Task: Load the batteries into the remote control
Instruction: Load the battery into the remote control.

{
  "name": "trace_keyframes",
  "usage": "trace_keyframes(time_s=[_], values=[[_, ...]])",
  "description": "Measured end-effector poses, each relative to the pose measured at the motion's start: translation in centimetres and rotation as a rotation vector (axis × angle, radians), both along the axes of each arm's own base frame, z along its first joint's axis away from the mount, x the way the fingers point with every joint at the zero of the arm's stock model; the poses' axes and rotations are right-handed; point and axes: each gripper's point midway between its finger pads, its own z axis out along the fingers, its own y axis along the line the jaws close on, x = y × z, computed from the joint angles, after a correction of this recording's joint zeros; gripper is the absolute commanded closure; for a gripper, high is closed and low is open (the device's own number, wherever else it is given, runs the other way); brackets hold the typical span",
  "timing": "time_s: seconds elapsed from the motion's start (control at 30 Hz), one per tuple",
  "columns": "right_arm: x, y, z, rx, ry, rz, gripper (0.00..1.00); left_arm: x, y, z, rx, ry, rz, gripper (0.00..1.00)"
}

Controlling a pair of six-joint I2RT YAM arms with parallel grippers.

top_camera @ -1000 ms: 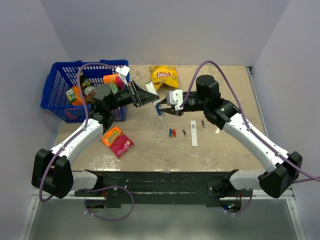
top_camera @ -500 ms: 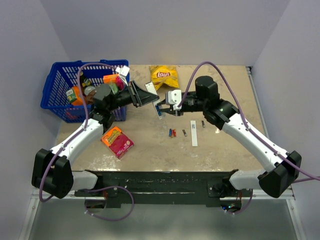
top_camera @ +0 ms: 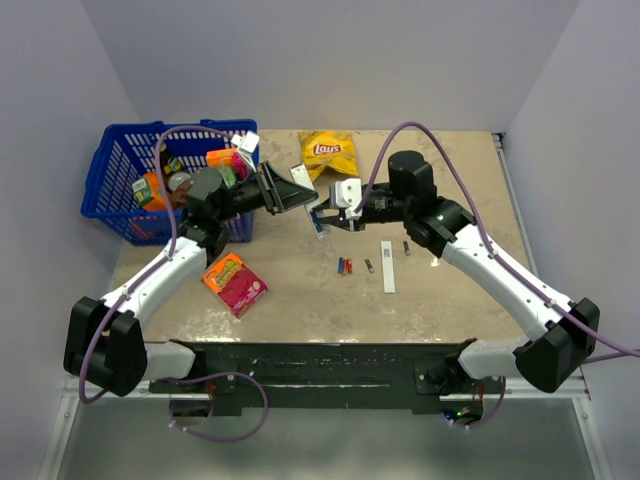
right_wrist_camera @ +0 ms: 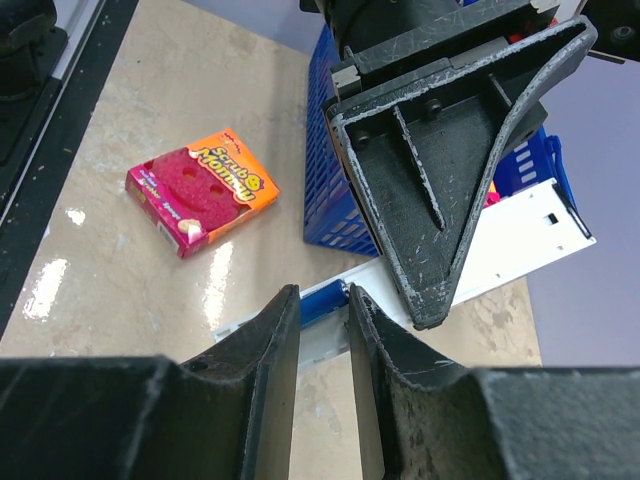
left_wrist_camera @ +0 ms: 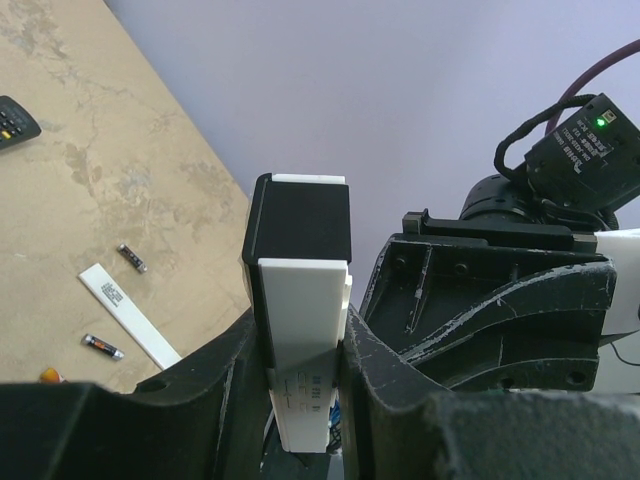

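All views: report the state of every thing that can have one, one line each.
remote control, lifted, back open
back strip, lying loose on the table
blue battery, in the remote's open back
spare batteries, lying on the table
left gripper, shut on the remote control
right gripper, part open at the blue battery
basket, upright, loaded

Batteries on table; blue basket far left.
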Motion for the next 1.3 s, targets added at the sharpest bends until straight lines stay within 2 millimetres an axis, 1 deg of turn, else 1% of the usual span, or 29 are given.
trace_keyframes(time_s=[0.67,0.97,1.2,1.3], values=[[0.16,-0.13,-0.19,-0.006,0.013,-0.016,0.60,0.17,-0.05,-0.07,-0.001,-0.003,0.001,1.00],[0.39,-0.16,-0.13,-0.004,0.018,-0.032,0.59,0.43,-0.03,0.00,-0.006,-0.012,0.007,1.00],[0.44,-0.12,0.01,0.001,0.014,-0.032,0.60,0.49,0.03,0.05,-0.007,-0.015,0.009,1.00],[0.64,-0.02,0.55,0.014,-0.004,-0.033,0.60,0.36,-0.04,-0.06,-0.005,-0.013,-0.001,1.00]])
